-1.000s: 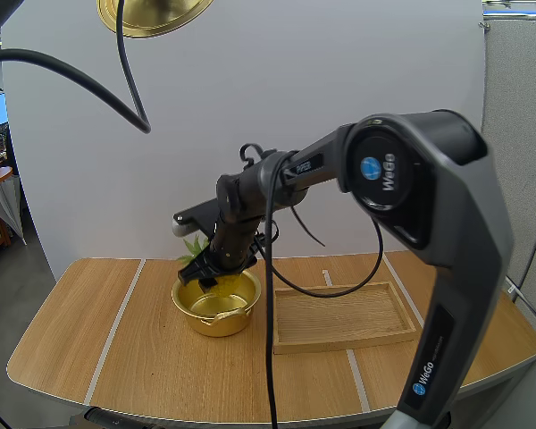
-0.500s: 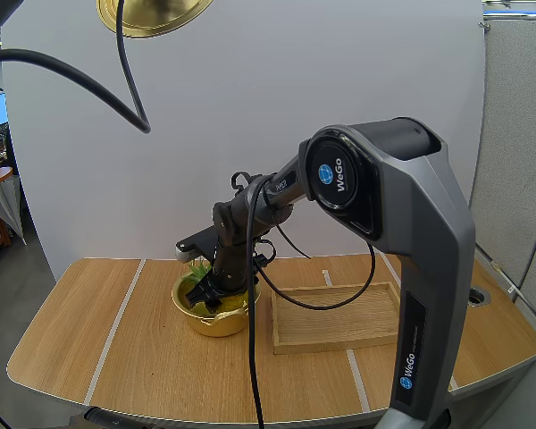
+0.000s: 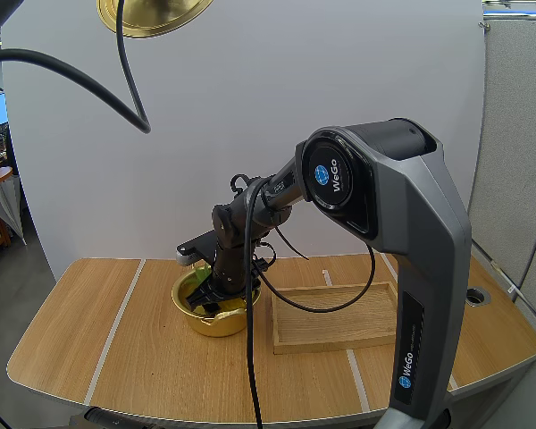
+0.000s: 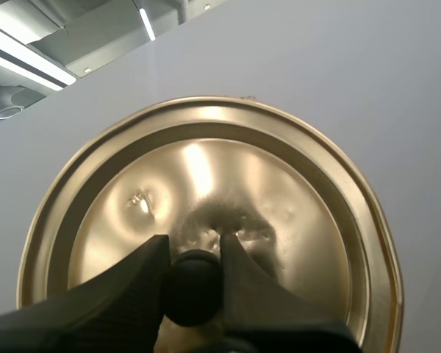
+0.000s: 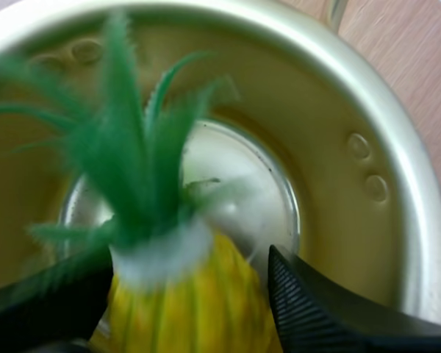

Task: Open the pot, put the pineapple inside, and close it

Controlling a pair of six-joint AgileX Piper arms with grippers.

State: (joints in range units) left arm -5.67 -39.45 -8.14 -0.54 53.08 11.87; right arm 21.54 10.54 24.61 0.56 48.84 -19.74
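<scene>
Right gripper point(image 3: 205, 299) was down inside the gold pot point(image 3: 216, 323) at center-left of the high view. Its fingers were spread only as wide as the fruit and pinched the pineapple point(image 5: 191, 301) by its yellow body, leafy crown over the pot's floor. Left gripper point(image 4: 195, 283) was clamped on the knob point(image 4: 193, 290) of the lid point(image 4: 279, 184), held way up at the frame's top left, and the wooden tray point(image 3: 339, 317) sat just right of the pot on the table point(image 3: 116, 357).

Left hand point(image 4: 195, 276) clamped on black knob point(image 4: 193, 285) of gold lid point(image 4: 279, 191) — top side facing camera.
</scene>
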